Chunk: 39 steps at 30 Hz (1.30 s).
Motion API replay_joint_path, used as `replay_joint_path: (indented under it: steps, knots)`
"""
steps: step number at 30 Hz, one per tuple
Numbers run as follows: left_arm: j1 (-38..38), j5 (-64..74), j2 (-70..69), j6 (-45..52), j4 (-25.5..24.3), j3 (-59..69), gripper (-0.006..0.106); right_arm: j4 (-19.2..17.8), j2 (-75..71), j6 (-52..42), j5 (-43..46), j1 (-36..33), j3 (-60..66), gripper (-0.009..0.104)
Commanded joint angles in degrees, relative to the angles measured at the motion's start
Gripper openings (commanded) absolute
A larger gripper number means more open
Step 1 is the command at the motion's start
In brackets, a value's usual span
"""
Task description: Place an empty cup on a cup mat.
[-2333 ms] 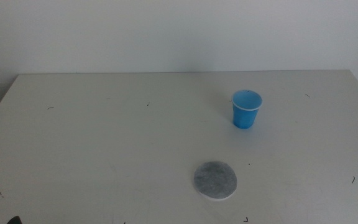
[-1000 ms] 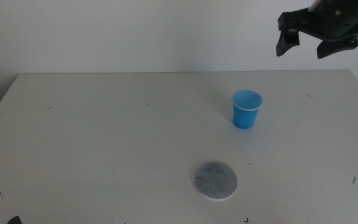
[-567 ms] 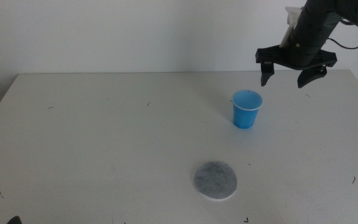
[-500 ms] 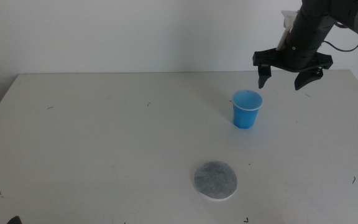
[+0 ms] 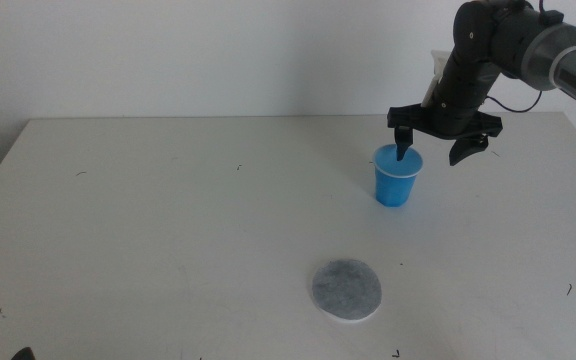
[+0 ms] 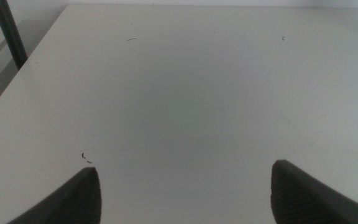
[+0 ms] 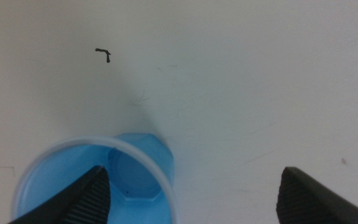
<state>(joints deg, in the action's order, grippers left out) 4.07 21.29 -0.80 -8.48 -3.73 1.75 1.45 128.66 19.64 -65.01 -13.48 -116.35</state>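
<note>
Reaching step. Blue cup (image 5: 397, 176) upright on white surface (image 5: 168, 230), at 1 o'clock from grey cup mat (image 5: 347, 290), well apart. Right gripper (image 5: 434, 148) above rim, fingers spread wide. Next: shift left, lower, pinch cup. Left gripper (image 6: 182, 186) waiting, spread too.

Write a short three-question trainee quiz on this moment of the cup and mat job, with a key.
1. True or false: the cup already stands on the cup mat.
2. Which gripper is at the cup? A. left gripper B. right gripper C. both
3. Fill in: the right gripper's jaws are ____, one jaw tip over the cup's mouth, the other out beside the cup.

Key
1. False: the cup stands on the bare table, apart from the mat, which lies nearer the camera.
2. B: the right gripper is at the cup's rim; the left gripper waits over bare table.
3. open
</note>
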Motion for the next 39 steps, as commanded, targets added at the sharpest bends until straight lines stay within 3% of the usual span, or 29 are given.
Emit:
replay_joint_path:
  steps: [1,7,15,27,39]
  knots:
    - [-0.06,-3.84,-0.76,-0.61,-0.02,-0.34,0.105,-0.36,-2.82,0.04,1.60,-0.10,-2.11,0.086]
    - [-0.06,-3.84,-0.76,-0.61,-0.02,-0.34,0.105,-0.41,-1.21,-0.03,1.52,-0.10,-2.11,0.067]
    - [-0.06,-3.84,-0.76,-0.61,-0.02,-0.34,0.105,-0.41,-1.17,0.34,1.65,-0.10,-2.41,-0.001]
    - [-0.06,-3.84,-0.76,-0.61,-0.02,-0.34,0.105,-1.45,-8.23,0.57,-2.41,-2.32,-1.66,-0.001]
    - [-0.06,-3.84,-0.76,-0.61,-0.02,-0.34,0.105,-2.19,-26.65,5.95,0.98,-13.29,16.77,-0.001]
